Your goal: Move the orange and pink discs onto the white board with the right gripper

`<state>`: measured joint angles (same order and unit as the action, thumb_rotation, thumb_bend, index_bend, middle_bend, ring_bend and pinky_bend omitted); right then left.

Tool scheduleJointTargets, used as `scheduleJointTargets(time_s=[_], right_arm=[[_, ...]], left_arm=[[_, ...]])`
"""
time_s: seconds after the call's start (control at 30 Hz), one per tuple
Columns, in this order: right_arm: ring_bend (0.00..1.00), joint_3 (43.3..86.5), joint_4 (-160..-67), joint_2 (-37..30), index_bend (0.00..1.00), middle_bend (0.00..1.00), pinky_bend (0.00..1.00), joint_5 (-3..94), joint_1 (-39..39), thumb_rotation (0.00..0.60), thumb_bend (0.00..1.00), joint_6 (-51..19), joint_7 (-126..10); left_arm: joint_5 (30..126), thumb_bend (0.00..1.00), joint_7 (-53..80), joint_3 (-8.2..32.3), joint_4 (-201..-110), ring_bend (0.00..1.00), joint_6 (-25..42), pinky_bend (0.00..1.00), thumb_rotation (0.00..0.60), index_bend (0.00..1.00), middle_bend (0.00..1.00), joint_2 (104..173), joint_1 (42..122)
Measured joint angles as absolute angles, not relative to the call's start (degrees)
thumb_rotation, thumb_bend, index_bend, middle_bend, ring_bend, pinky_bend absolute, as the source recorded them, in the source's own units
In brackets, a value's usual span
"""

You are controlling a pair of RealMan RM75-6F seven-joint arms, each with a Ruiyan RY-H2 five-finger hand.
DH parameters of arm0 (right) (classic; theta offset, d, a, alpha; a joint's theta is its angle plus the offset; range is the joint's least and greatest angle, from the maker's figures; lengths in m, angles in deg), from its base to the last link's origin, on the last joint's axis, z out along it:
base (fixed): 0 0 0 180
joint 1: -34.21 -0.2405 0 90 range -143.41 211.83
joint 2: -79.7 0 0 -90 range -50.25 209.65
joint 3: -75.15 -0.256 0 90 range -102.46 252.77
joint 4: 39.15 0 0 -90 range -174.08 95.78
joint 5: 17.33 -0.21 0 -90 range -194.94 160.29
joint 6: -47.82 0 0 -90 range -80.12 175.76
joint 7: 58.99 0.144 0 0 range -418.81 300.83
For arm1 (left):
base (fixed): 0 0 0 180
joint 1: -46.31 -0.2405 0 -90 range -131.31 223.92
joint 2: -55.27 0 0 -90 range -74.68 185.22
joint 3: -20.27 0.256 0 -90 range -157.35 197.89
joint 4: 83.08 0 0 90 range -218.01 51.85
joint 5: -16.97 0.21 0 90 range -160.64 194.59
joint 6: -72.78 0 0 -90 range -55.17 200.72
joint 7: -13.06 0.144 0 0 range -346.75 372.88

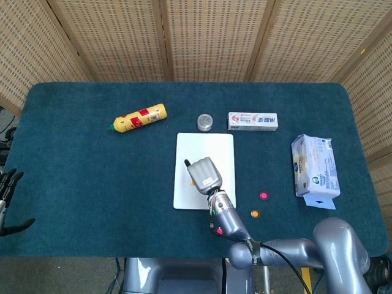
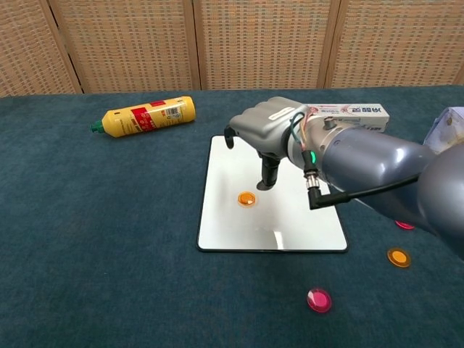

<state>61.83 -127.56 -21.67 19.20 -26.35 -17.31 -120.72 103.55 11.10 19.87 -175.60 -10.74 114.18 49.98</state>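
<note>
Your worktop point(image 1: 79, 177) is covered in dark blue-green cloth. A white board point(image 2: 290, 210) lies flat in the middle of it. Behind the board you have a yellow bottle point(image 2: 143, 116) lying on its side, a small round jar point(image 1: 205, 122), and a toothpaste box point(image 1: 252, 120). A pack of wipes point(image 1: 315, 165) sits over at the right edge. On the cloth past the board's right side lie a pink disc point(image 1: 264, 195) and an orange disc point(image 2: 397, 257), and another pink disc point(image 2: 318, 299) lies nearer the front.
</note>
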Motion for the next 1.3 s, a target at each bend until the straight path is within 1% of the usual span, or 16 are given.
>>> scheduleJointTargets(time_s=[0.13, 0.2, 0.33, 0.43, 0.67, 0.97, 1.13, 1.3], right_arm=[[0.95, 63.72, -131.02, -18.22, 0.22, 0.99, 1.0, 21.34, -24.29, 0.6, 0.26, -19.18, -119.56], [0.95, 65.21, -132.64, -16.13, 0.26, 0.99, 1.0, 22.58, -22.62, 0.6, 0.26, -20.13, -118.48], [0.95, 69.7, -135.15, -11.0, 0.33, 0.99, 1.0, 25.6, -17.84, 0.6, 0.27, -21.52, -114.28], [0.95, 72.75, -135.36, -8.67, 0.37, 0.99, 1.0, 27.94, -14.77, 0.6, 0.31, -21.71, -110.61], [0.95, 77.25, -132.73, -6.33, 0.38, 0.99, 1.0, 33.38, -8.99, 0.6, 0.31, -20.93, -101.98], [0.95, 79.73, -126.22, -6.46, 0.39, 0.99, 1.0, 40.6, -4.58, 0.6, 0.31, -20.51, -97.01], [0.95, 79.68, -122.55, -7.78, 0.41, 0.99, 1.0, 41.94, -2.85, 0.6, 0.31, -18.79, -95.42], [0.95, 79.15, -120.9, -8.68, 0.41, 0.99, 1.0, 42.65, -1.88, 0.6, 0.32, -17.52, -95.09]], left_arm=[[103.84, 0.0, 11.78, 20.03, -175.8, 0.0, -10.69, 0.0, 0.6, 0.0, 0.0, 114.38, 50.06], [104.25, 0.0, 12.32, 20.22, -175.95, 0.0, -10.79, 0.0, 0.6, 0.0, 0.0, 114.49, 50.05], [105.1, 0.0, 12.87, 20.6, -176.18, 0.0, -11.41, 0.0, 0.6, 0.0, 0.0, 114.69, 49.85], [105.33, 0.0, 12.93, 20.77, -176.19, 0.0, -11.61, 0.0, 0.6, 0.0, 0.0, 114.71, 49.72], [105.27, 0.0, 13.11, 20.77, -176.21, 0.0, -11.75, 0.0, 0.6, 0.0, 0.0, 114.79, 49.65], [104.88, 0.0, 13.99, 20.71, -176.38, 0.0, -11.37, 0.0, 0.6, 0.0, 0.0, 115.09, 49.82], [104.78, 0.0, 14.07, 20.71, -176.38, 0.0, -11.24, 0.0, 0.6, 0.0, 0.0, 115.09, 49.87], [104.71, 0.0, 13.98, 20.67, -176.34, 0.0, -11.32, 0.0, 0.6, 0.0, 0.0, 115.11, 49.85]])
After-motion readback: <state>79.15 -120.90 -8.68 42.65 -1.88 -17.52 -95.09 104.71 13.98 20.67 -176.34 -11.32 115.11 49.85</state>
